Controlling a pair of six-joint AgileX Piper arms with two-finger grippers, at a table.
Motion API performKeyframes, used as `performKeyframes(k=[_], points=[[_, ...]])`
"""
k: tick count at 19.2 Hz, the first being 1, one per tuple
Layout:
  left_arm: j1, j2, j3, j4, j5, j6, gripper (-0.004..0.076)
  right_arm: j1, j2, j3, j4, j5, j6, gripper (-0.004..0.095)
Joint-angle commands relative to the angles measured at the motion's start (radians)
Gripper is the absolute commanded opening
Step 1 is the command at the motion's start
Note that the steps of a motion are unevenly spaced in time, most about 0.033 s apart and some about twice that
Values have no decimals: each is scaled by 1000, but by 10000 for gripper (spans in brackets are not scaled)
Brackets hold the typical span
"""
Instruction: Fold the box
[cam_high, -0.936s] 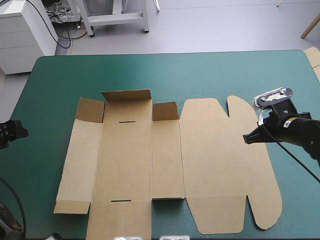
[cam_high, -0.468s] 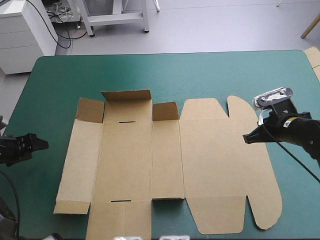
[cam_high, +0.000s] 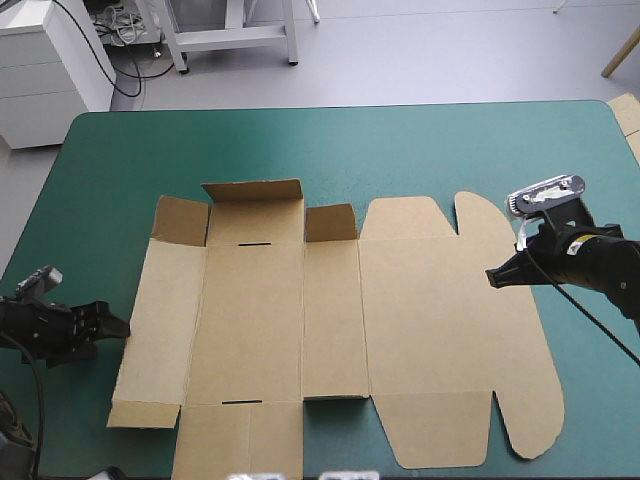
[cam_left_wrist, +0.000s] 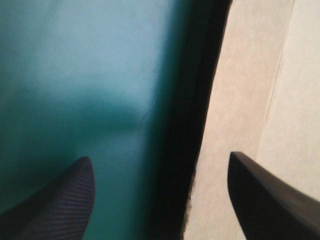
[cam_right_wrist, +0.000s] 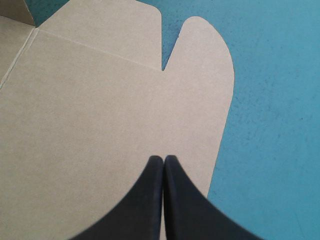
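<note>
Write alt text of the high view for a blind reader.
The brown box lies flat on the teal-green table, three flaps raised along its far edge. The left gripper, fingers open, is at its left edge; the right gripper, shut, is over its right part.

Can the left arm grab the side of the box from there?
Probably yes. The left gripper is open, and the left edge of the box sits just ahead of it, with nothing in between.
</note>
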Motion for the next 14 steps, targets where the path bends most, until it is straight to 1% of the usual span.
performKeyframes(k=[1, 7, 11, 14], points=[[-43, -35, 21, -7, 79, -17, 529, -9, -20, -24, 2, -51, -14, -16], [-48, -35, 79, -37, 79, -17, 529, -9, -20, -24, 2, -48, -17, -16], [-129, -35, 101, -37, 79, -7, 529, -9, -20, -24, 2, -45, -17, -16], [-189, -33, 163, -57, 35, 4, 529, -9, -20, -24, 2, -45, -17, -16]])
